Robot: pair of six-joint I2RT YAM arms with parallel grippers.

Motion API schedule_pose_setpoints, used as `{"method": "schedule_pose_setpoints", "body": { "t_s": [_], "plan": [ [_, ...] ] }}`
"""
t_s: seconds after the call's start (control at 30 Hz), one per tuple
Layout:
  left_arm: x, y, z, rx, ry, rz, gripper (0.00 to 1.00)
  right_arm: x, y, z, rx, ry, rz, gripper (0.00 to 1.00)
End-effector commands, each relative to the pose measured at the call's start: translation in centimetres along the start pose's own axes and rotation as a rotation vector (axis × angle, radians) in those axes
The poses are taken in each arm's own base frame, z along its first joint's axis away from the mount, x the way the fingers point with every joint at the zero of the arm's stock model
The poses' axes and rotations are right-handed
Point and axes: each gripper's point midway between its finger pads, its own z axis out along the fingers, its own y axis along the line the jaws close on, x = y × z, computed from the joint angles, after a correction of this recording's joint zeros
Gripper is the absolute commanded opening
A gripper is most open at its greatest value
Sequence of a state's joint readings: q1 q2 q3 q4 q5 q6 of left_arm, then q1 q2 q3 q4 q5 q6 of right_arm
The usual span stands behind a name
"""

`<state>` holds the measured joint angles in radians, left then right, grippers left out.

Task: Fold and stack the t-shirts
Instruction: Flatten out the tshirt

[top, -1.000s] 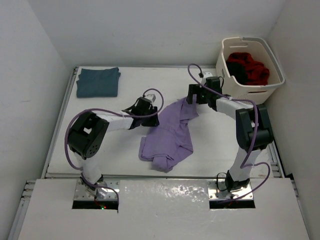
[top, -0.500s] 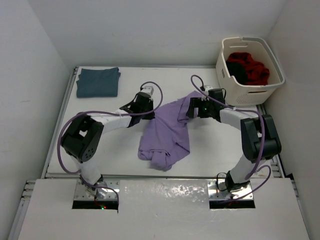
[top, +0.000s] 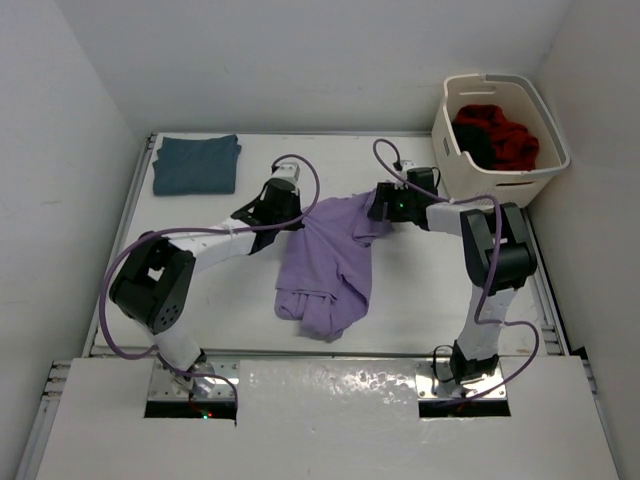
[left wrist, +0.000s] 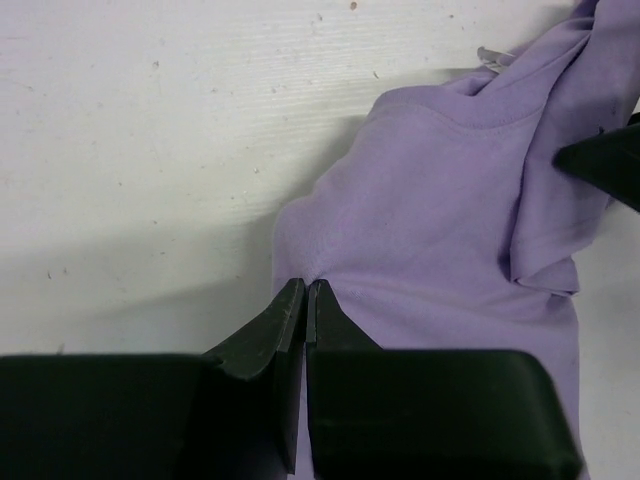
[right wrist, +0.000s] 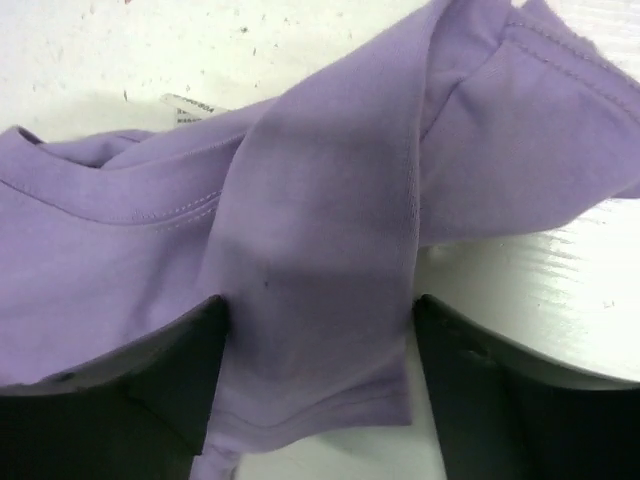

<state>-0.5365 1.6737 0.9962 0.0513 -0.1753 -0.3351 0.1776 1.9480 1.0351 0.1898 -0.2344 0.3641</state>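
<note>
Leftmost, teal-blue t-shirt lies folded at far left corner of the table. Left gripper is clamped tight on the lavender t-shirt, pinching a small tuck at its left edge. The shirt lies crumpled across table centre, near end bunched, far end spanning both grippers. Right gripper has its jaws apart, straddling a fold at the shirt's far right corner; whether the pads press the cloth is unclear. Far right, the cream laundry basket holds the red t-shirt and black t-shirt, heaped.
</note>
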Motion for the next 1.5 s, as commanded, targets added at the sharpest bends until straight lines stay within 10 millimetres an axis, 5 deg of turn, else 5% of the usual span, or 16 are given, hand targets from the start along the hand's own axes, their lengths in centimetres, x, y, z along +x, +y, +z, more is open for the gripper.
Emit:
{"method": "schedule_pose_setpoints", "body": {
  "t_s": [0.0, 0.03, 0.07, 0.1, 0.37, 0.5, 0.63, 0.77, 0.8, 0.93, 1.03, 1.2, 1.37, 1.47],
  "plan": [
    [-2.4, 0.9, -0.3, -0.030, -0.077, 0.001, 0.00, -3.2, 0.0, 0.2, 0.015, -0.092, -0.041, 0.56],
    [-2.7, 1.0, -0.4, -0.039, -0.084, 0.000, 0.00, -3.7, 0.3, -0.1, 0.008, -0.112, -0.045, 0.21],
    [-3.3, 1.5, -0.4, -0.059, -0.097, -0.002, 0.00, -4.0, 0.4, -0.5, 0.009, -0.117, -0.047, 0.03],
    [-3.7, 1.8, -0.6, -0.075, -0.109, -0.004, 0.00, -4.2, 0.2, -1.0, 0.028, -0.119, -0.067, 0.00],
    [-11.7, 3.8, -4.4, -0.204, -0.322, -0.011, 0.00, -11.1, -1.3, -9.7, 0.272, -0.259, -0.236, 0.00],
    [-19.1, 4.6, -10.5, -0.284, -0.542, -0.038, 0.00, -16.7, -1.4, -17.4, 0.422, -0.422, -0.344, 0.00],
    [-25.0, 3.2, -17.2, -0.239, -0.715, 0.014, 0.00, -21.9, 1.1, -24.8, 0.440, -0.589, -0.435, 0.00],
    [-29.5, 3.1, -26.9, -0.224, -0.914, 0.014, 0.00, -25.9, 1.8, -33.8, 0.597, -0.759, -0.455, 0.00],
    [-29.9, 3.3, -28.5, -0.227, -0.941, 0.033, 0.00, -26.9, 2.1, -36.9, 0.634, -0.821, -0.454, 0.00],
    [-30.5, 3.0, -35.3, -0.145, -1.055, 0.060, 0.00, -28.4, 3.5, -42.8, 0.678, -0.924, -0.492, 0.00],
    [-30.2, 1.7, -41.3, -0.004, -1.153, 0.097, 0.00, -28.9, 4.9, -46.5, 0.676, -0.995, -0.511, 0.00],
    [-29.2, 0.1, -47.7, 0.172, -1.239, 0.125, 0.00, -29.9, 7.5, -52.7, 0.651, -1.131, -0.532, 0.00],
    [-28.1, -1.7, -50.5, 0.326, -1.254, 0.145, 0.00, -30.8, 9.8, -57.3, 0.607, -1.245, -0.530, 0.00],
    [-28.4, -3.1, -50.5, 0.390, -1.237, 0.175, 0.00, -31.3, 10.5, -56.5, 0.556, -1.235, -0.544, 0.00]
  ]
}}
